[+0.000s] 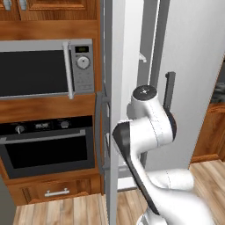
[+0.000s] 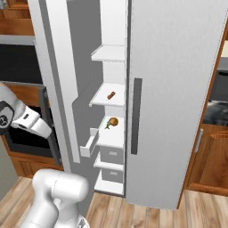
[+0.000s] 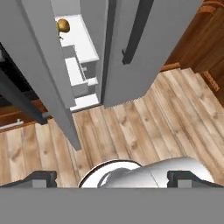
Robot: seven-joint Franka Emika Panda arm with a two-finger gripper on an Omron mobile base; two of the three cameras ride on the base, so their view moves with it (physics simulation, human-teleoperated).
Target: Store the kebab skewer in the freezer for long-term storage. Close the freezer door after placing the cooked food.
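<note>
Freezer (image 2: 111, 147) shelf holds kebab skewer (image 2: 111, 95), well apart from tool (image 3: 112, 178).

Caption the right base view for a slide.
Freezer door open, kebab skewer on a white shelf above an onion.

The left base view looks forward from behind the arm, close to the edge of the open freezer door (image 1: 112, 110), with the microwave (image 1: 46, 70) and wall oven (image 1: 46, 147) to its left. The right base view faces the same refrigerator from the other side, seeing into the freezer (image 2: 109, 120) and squarely onto the plain door (image 2: 173, 98). The hand view points steeply down at the wood floor (image 3: 144, 127), catching the freezer's lower shelves and both door bottoms. All three share the freezer door and the plain door.
</note>
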